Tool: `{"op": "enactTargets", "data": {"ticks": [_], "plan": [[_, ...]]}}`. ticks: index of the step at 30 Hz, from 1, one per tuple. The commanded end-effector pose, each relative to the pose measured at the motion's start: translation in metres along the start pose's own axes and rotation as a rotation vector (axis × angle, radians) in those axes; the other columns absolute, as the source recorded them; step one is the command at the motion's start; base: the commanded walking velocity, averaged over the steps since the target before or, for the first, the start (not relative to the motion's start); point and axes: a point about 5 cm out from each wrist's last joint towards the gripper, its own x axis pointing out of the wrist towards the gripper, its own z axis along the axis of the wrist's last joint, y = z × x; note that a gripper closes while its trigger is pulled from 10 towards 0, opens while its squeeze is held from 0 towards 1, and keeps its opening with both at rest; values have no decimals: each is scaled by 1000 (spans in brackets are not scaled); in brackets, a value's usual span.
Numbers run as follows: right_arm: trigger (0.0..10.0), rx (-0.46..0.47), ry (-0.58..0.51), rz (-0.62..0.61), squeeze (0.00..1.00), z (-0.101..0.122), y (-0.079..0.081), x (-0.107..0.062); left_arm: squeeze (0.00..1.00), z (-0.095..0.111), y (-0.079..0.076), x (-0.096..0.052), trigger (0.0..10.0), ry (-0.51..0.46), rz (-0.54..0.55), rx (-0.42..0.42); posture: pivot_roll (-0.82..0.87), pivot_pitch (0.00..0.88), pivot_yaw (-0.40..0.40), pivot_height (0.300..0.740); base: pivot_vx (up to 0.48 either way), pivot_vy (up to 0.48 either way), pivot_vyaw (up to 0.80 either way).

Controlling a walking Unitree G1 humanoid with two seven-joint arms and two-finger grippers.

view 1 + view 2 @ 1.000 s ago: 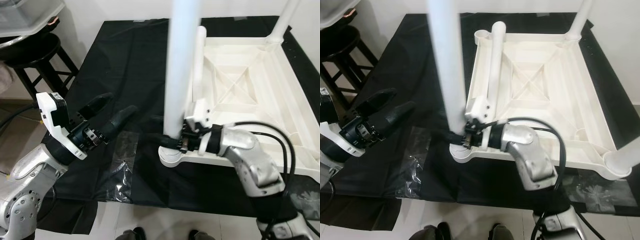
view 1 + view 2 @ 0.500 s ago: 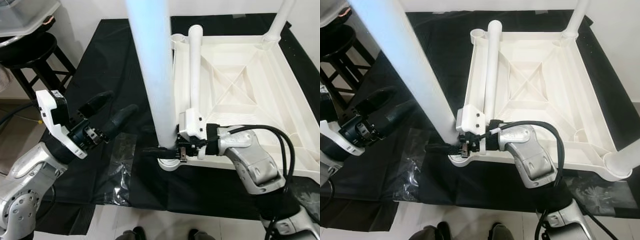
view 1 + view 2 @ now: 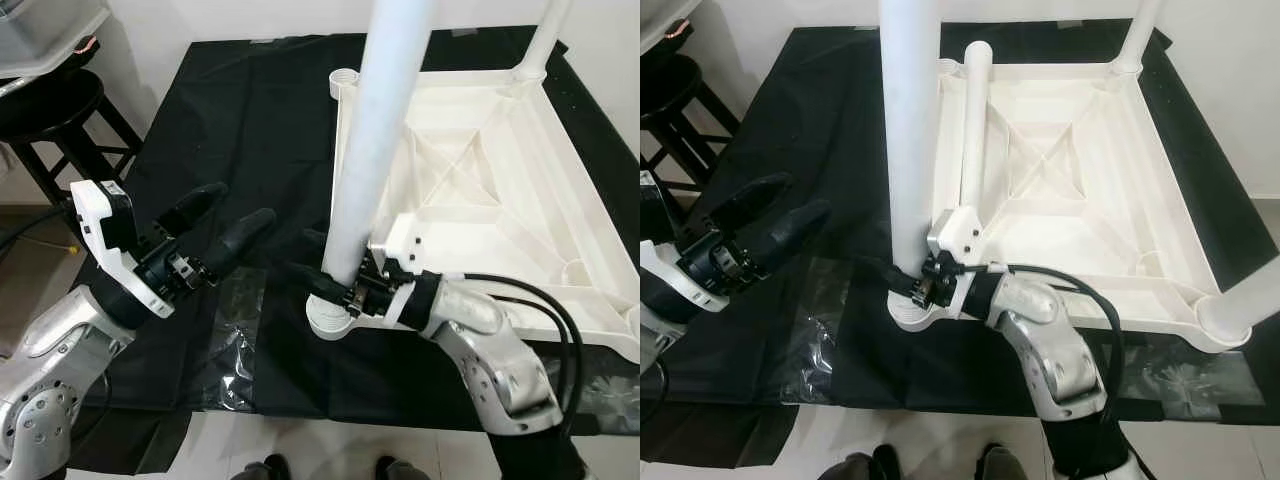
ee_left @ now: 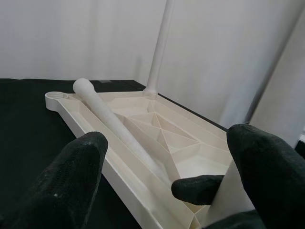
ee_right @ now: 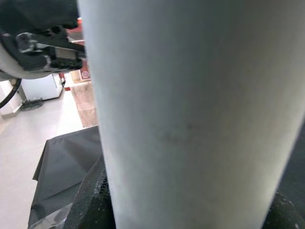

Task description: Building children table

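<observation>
The right gripper (image 3: pixel 335 283) has its jaws clamped round the base of a white table leg (image 3: pixel 375 150), just above the corner socket (image 3: pixel 330 322) of the upturned children's tabletop (image 3: pixel 1080 190), which lies on a black sheet (image 3: pixel 250 120) on a table. The leg stands nearly upright between those jaws, leaning a little, its foot at or just inside the socket; I cannot tell whether it is seated. Beside the jaws, along the frame's left rail, a loose leg (image 3: pixel 970 120) lies flat. Two more legs already stand at other corners.

The left gripper (image 3: pixel 215 235) hangs well off to the side, jaws apart and holding nothing, aimed toward the leg.

The risk, to my eye, is the lean: pushed down off-axis, the leg could jam or skid off the socket's lip. With the grip so low, the tall leg could also tip, or the light frame might slide on the sheet.
</observation>
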Motion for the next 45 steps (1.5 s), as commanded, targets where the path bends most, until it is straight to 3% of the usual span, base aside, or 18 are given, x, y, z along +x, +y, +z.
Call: {"op": "enactTargets", "data": {"ticks": [1, 7, 9, 10, 11, 15, 16, 19, 21, 23, 26, 27, 29, 30, 32, 36, 37, 45], "plan": [[10000, 59, 143, -15, 0, -30, 4, -4, 0, 1, -2, 0, 10000, 15, -15, 7, 12, 301, 54, 740, 0, 0, 0], [10000, -50, 252, 21, 0, -27, -3, -3, 0, 1, -3, 0, 10000, 13, -14, 6, 15, 298, 49, 740, 0, 0, 0], [10000, -118, 388, -258, 0, -32, -27, -3, 0, 1, -3, 0, 10000, 13, -13, 7, 16, 298, 49, 740, 0, 0, 0], [10000, -118, 388, -258, 0, -32, -27, -3, 0, 1, -3, 0, 10000, 13, -13, 7, 16, 298, 49, 740, 0, 0, 0], [10000, -93, 409, -573, 0, -33, -39, -10, 0, 1, -3, -1, 10000, 13, -13, 7, 10, 297, 40, 740, 0, 0, 0], [10000, -1, 353, -661, 0, -32, -20, -12, 0, 2, -2, -1, 10000, 12, -12, 9, 13, 297, 39, 740, 0, 0, 0], [10000, 71, 305, -649, 0, -32, -12, -8, 0, 2, -1, 0, 10000, 10, -10, 9, 4, 293, 48, 740, 0, 0, 0], [10000, 113, 274, -626, 0, -32, -7, -5, 0, 2, -1, 0, 10000, 8, -8, 9, 4, 293, 48, 740, 0, 0, 0], [10000, 200, 159, -454, 0, -23, -6, 9, 0, -1, -2, 2, 10000, 11, -21, -2, -3, 277, 59, 740, 0, 0, 0], [10000, 208, 79, -259, 0, -9, -7, 16, 0, -4, -3, 3, 10000, 15, -29, -11, -1, 275, 58, 740, 0, 0, 0], [10000, 177, 118, -67, 0, -4, -8, 12, 0, -9, -4, 2, 10000, 34, -28, -15, 6, 272, 55, 740, 0, 0, 0], [10000, 177, 118, -67, 0, -4, -8, 12, 0, -9, -4, 2, 10000, 34, -28, -15, 6, 272, 55, 740, 0, 0, 0], [10000, 117, 168, 122, 0, 0, -5, 2, 0, -19, -7, -3, 10000, 75, -18, -17, 10, 274, 53, 740, 0, 0, 0], [10000, 117, 168, 122, 0, 0, -5, 2, 0, -19, -7, -3, 10000, 75, -18, -17, 10, 274, 53, 740, 0, 0, 0], [10000, 67, 194, 272, 0, 5, -5, -6, 0, -36, -12, -7, 10000, 140, 14, -11, 17, 284, 53, 740, 0, 0, 0], [10000, 8, 199, 334, 0, 11, -14, -5, 0, -50, -14, -11, 10000, 180, 83, 1, 23, 304, 54, 740, 0, 0, 0], [10000, -45, 194, 390, 0, 16, -21, 0, 0, -57, -10, -13, 10000, 193, 174, 16, 28, 316, 52, 740, 0, 0, 0], [10000, -59, 178, 520, 0, 27, -41, 10, 0, -65, -1, -21, 10000, 241, 340, 95, 37, 353, 47, 740, 0, 0, 0]]}}
